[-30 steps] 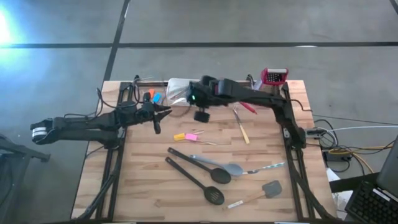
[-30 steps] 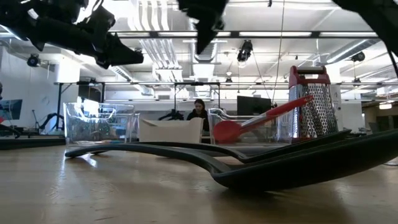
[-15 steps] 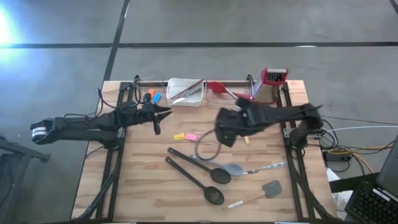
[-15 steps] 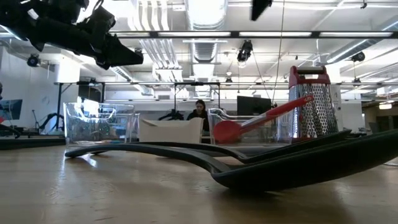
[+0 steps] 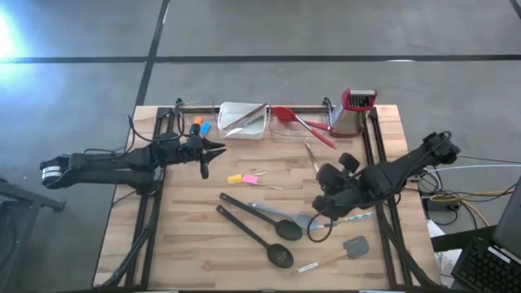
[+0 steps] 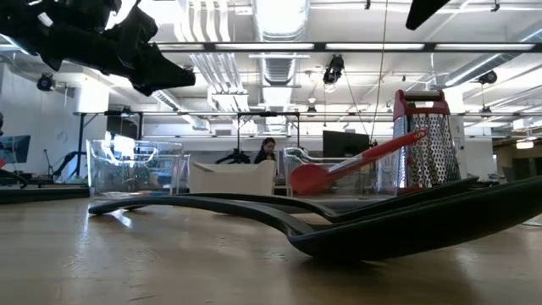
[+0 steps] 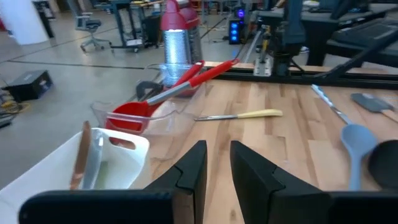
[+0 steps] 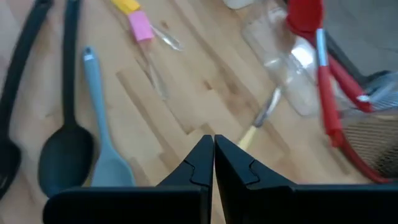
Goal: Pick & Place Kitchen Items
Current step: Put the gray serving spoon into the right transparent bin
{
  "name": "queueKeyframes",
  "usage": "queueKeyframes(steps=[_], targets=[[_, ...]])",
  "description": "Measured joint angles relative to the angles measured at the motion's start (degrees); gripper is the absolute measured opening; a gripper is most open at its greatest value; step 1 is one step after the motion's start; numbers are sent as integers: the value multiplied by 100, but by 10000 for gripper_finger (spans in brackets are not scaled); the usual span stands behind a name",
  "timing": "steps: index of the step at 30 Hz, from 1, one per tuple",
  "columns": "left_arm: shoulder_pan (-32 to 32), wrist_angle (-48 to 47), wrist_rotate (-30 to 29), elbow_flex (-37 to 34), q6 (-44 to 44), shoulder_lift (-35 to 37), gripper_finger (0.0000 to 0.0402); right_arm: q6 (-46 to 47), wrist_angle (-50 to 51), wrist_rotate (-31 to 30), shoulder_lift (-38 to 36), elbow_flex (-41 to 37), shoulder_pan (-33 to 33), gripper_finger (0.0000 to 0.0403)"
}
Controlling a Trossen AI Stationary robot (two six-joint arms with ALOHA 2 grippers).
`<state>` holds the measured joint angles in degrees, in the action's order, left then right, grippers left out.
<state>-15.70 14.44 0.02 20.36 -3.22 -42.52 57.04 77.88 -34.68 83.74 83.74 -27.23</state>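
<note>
Two black long-handled spoons (image 5: 259, 226) and a blue-grey spoon (image 5: 303, 218) lie on the wooden table near its middle. A grey spatula (image 5: 354, 246) lies nearer the front. A yellow and pink piece (image 5: 244, 178) and a cream-handled knife (image 5: 317, 169) lie farther back. Small orange and blue pieces (image 5: 199, 128) lie at the far left. My left gripper (image 7: 217, 167) hovers beside them, slightly open and empty. My right gripper (image 8: 213, 149) is shut and empty, high above the cream-handled knife.
A white tray (image 5: 242, 120) holding thin metal tongs stands at the far edge. Beside it are a clear container with a red spoon (image 5: 295, 120) and the red-topped grater (image 5: 356, 110). Bare wood shows at the table's near left.
My right arm has swung from above the white tray at the far edge toward the table's near right. It now hangs over the cream-handled knife with its fingers shut. The utensils on the table lie as before.
</note>
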Motion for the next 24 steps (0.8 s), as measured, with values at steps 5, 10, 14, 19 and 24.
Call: queueKeyframes(steps=[5, 10, 14, 19, 24], targets=[[0, -276, 348, 89, -9, -2, 74, 21, -396, 38, -118, -404, -173, 8], [0, -1229, 504, 517, 158, -74, 100, 7, -658, 2, -118, -701, -244, 8], [29, -1624, 531, 846, 190, -254, 142, -93, -1215, -159, -118, -1001, -235, 8], [126, -1647, 681, 1085, 162, -622, 187, -425, -2387, -161, -118, -1452, -132, 14], [133, -1683, 687, 1273, 134, -1105, 220, -732, -3440, 67, -118, -1873, 9, 50]])
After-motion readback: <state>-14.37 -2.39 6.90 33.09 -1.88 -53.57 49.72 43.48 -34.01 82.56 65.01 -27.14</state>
